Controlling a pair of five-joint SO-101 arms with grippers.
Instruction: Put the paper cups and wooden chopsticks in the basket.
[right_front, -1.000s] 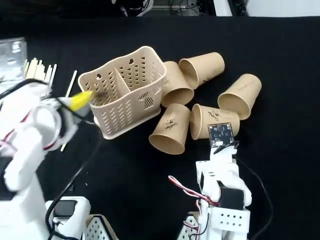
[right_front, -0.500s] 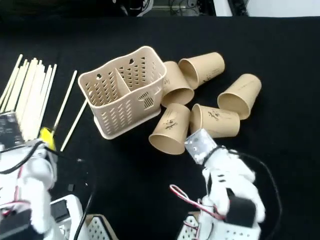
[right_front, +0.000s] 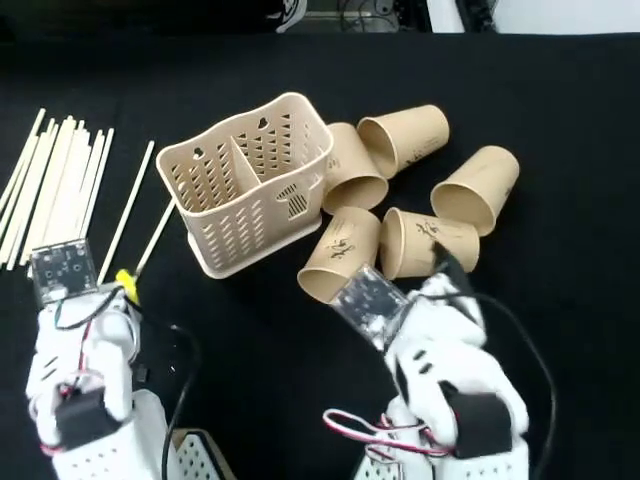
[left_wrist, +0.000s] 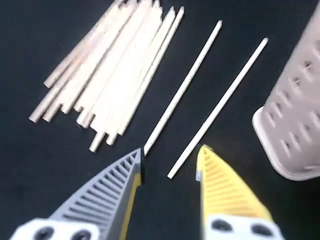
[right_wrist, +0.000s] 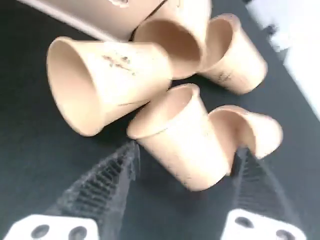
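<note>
A beige slotted basket (right_front: 250, 185) stands at mid-table, and its corner (left_wrist: 295, 125) shows in the left wrist view. Several paper cups lie on their sides to its right (right_front: 395, 190). A bundle of wooden chopsticks (right_front: 55, 190) (left_wrist: 110, 65) lies at far left, with two loose sticks (right_front: 130, 210) (left_wrist: 217, 107) beside it. My left gripper (right_front: 118, 285) (left_wrist: 167, 160) is open, low over the near end of a loose stick. My right gripper (right_front: 440, 270) (right_wrist: 187, 147) is open, and one cup (right_wrist: 182, 135) (right_front: 430, 243) lies between its fingers.
Other cups (right_wrist: 100, 82) (right_wrist: 235, 55) crowd against the one between my right fingers, some touching the basket wall (right_wrist: 100, 10). Black cloth covers the table, with free room at the far right (right_front: 570, 280) and between the two arms (right_front: 260, 330).
My left arm has drawn back from the basket to the near left, over the loose chopsticks. My right arm has swung to the left and turned toward the nearest cups.
</note>
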